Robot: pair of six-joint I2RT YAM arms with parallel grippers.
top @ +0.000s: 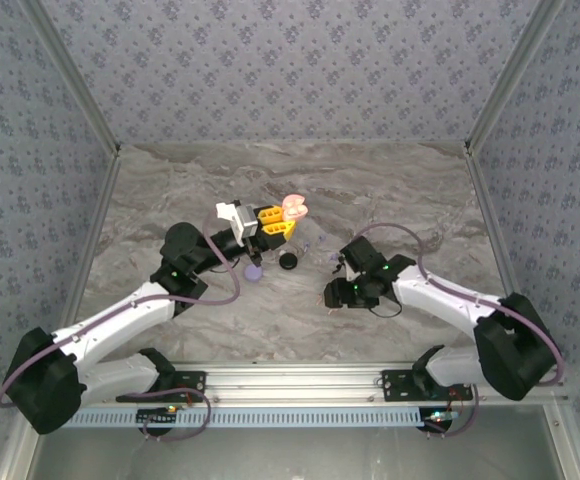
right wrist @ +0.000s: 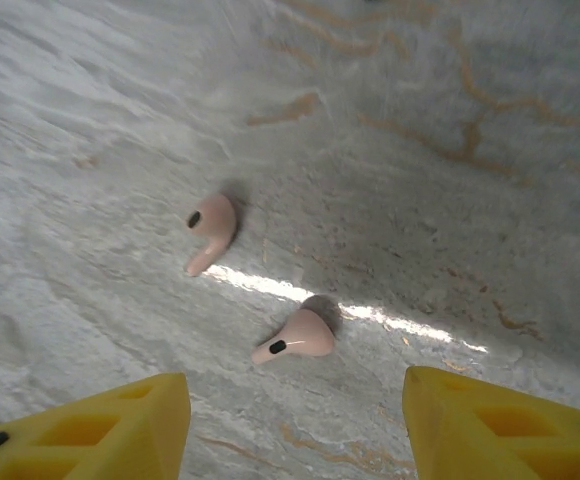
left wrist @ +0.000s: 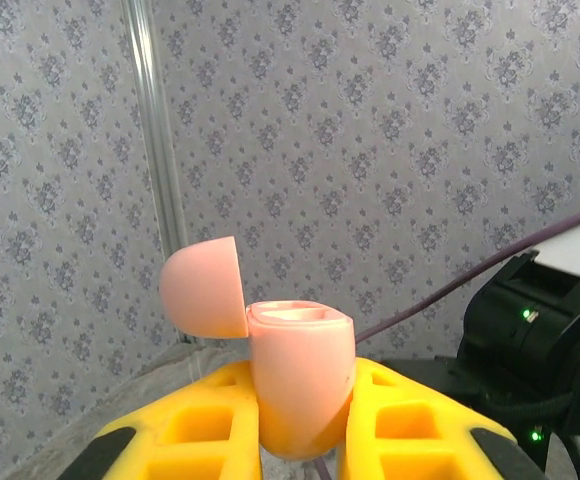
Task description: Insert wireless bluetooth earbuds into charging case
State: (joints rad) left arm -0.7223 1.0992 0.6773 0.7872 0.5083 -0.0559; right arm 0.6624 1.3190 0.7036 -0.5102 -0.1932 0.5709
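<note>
A pink charging case stands upright between the yellow fingers of my left gripper, which is shut on it. Its round lid is hinged open to the left. In the top view this case is held up above the middle of the table. My right gripper hangs open just above the marble, fingers wide apart. One pink earbud lies on the table just ahead of the gap between the fingers. A second pink earbud lies farther off to the left. Neither is touched.
A small lilac round case and a black round case lie on the marble table between the two arms. Patterned walls close the table at the back and sides. The right arm's wrist hangs low over the table.
</note>
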